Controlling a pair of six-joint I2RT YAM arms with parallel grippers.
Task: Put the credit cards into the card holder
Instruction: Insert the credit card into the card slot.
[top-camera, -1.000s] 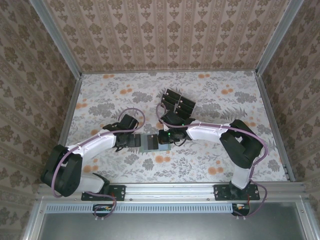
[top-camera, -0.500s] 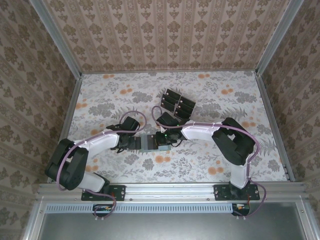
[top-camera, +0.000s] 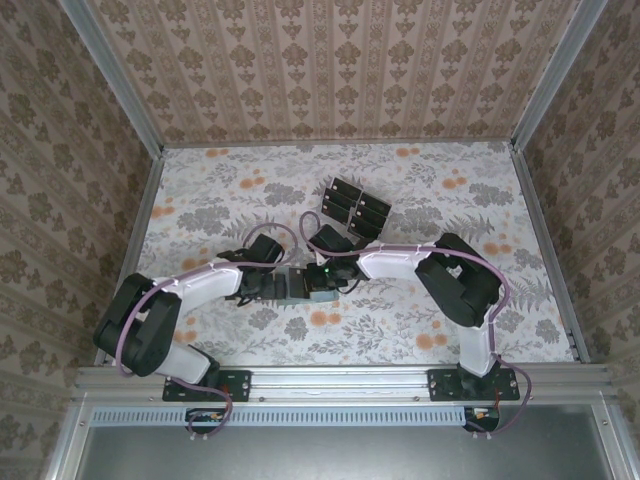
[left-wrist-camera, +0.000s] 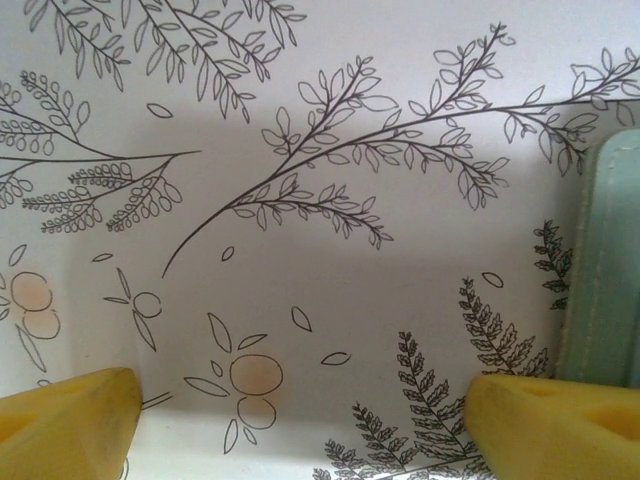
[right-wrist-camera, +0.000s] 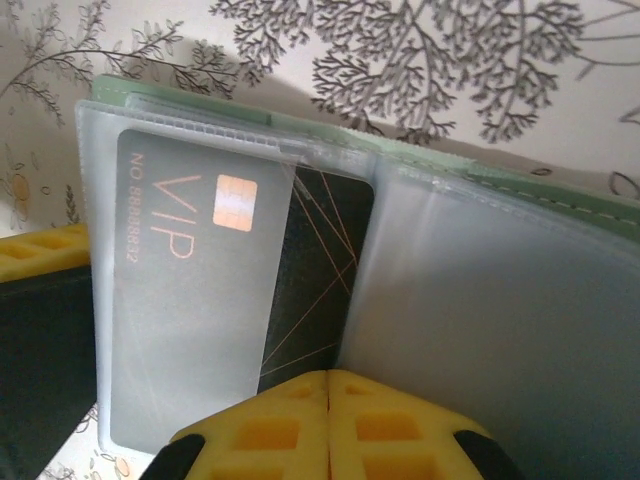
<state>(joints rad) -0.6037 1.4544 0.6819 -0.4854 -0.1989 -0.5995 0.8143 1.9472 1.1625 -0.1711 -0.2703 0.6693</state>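
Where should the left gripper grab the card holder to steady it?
Likely the card holder by its stitched green edge, nearest the open left gripper. Come from the left arm's side: that thin edge is bare, while the shut right gripper works at the clear sleeves opposite.

A tabletop (top-camera: 200, 180) printed with grey leaves and orange blossoms, enclosed by walls (top-camera: 330, 70) of beige damask wallpaper; a rail (top-camera: 340, 384), seemingly aluminium, along the near edge.

Floral table (top-camera: 400, 190), beige damask walls (top-camera: 330, 70)
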